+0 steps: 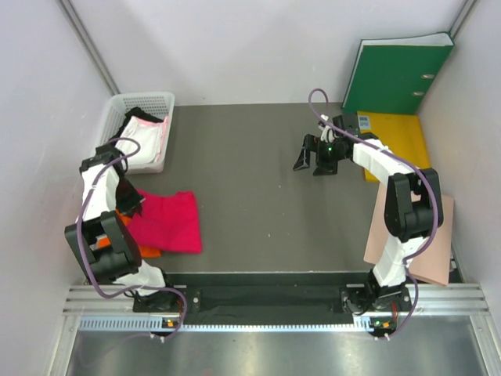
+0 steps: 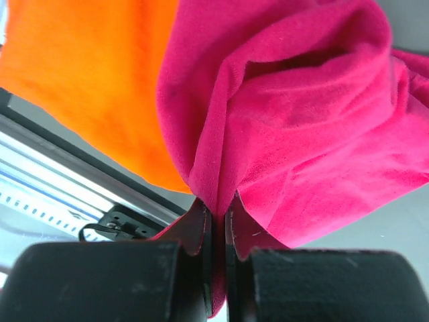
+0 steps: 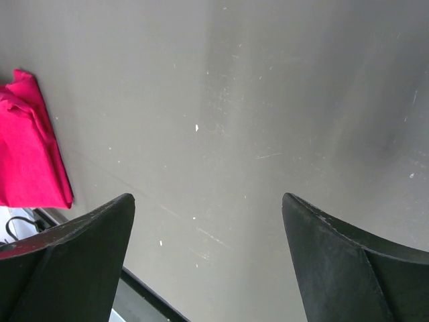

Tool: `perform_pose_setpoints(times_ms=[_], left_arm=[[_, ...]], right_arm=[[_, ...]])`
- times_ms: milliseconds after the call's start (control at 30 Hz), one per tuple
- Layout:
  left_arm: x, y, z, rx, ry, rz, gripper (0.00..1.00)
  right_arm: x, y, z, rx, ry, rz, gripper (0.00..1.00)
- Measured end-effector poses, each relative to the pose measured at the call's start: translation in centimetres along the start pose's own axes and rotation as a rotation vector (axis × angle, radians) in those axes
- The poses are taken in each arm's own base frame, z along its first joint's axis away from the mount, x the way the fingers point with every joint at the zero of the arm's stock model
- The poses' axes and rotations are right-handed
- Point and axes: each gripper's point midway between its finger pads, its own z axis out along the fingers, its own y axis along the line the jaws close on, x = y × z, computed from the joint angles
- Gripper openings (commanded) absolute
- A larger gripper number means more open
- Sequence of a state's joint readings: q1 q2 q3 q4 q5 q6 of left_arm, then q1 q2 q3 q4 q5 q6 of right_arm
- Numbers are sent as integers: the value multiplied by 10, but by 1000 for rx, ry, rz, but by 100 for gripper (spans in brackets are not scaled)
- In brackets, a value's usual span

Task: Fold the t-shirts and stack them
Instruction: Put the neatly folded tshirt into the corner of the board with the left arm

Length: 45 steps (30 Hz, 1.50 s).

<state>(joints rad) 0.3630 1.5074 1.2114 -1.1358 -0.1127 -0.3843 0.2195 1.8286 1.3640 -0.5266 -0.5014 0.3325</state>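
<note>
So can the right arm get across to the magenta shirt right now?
Probably yes: the right gripper is open over the table with nothing lying between it and the magenta shirt, though the left gripper is clamped on that shirt's edge.

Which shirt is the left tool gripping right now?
The magenta-red shirt; the left tool pinches its fold. The orange shirt lies beside it, ungripped.
</note>
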Motion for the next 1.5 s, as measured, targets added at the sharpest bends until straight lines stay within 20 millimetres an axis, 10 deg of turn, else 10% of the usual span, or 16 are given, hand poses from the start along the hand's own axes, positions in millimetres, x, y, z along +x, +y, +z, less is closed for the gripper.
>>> perform_pose_setpoints(times_ms=[533,1167,1500], left_arm=[[-39,47,-24,28,-111,-188,0],[-35,-14,-66,451,-228,-139,0],[-43,7,-66,331,-300,-163,0]], right_arm=[[3,-1,3,-6,13,5,90],[24,-2,25,-6,107,24,90],[29,2,26,-10,122,18,90]])
